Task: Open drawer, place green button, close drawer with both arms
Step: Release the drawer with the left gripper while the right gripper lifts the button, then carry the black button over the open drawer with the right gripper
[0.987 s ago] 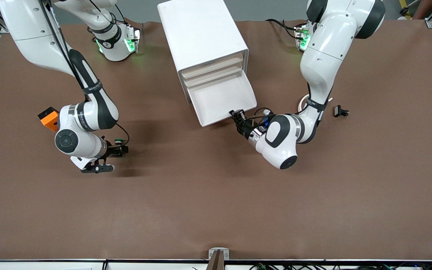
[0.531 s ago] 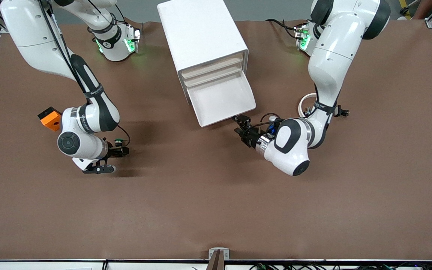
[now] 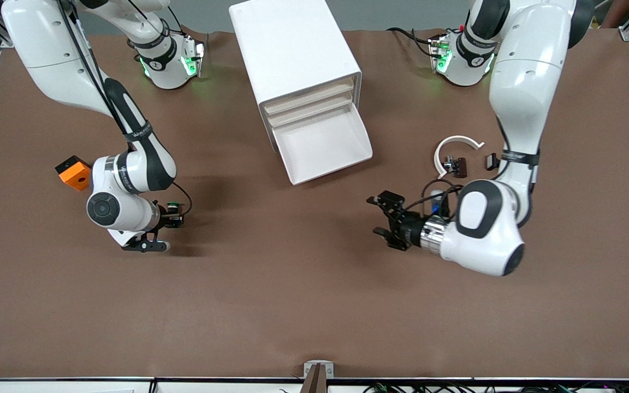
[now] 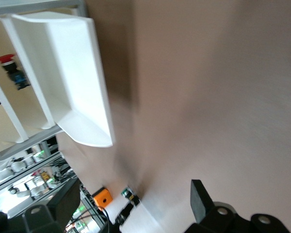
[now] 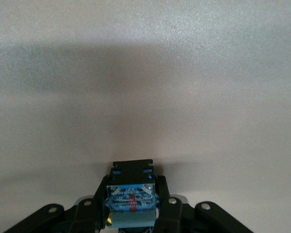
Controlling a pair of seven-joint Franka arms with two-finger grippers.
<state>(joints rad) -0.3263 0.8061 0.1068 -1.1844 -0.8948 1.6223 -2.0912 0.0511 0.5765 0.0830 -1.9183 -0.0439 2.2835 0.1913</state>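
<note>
Two black grippers are shown over a brown table. The right gripper is closed on the button, whose green cap is seen in the front view and whose bluish base is seen pinched between the fingers in the right wrist view. It is held at the table surface toward the right arm's end. An orange block lies at about ten o'clock from that gripper, near it. The left gripper is spread open and holds nothing; it hangs over bare table, at about five o'clock from the drawer. The drawer, the lowest in the white cabinet, is pulled out and nothing is seen in it; its tray is also seen in the left wrist view. At about two o'clock from the left gripper, a small clip with a white curved strip lies on the table, with a small black part just beside it.
</note>
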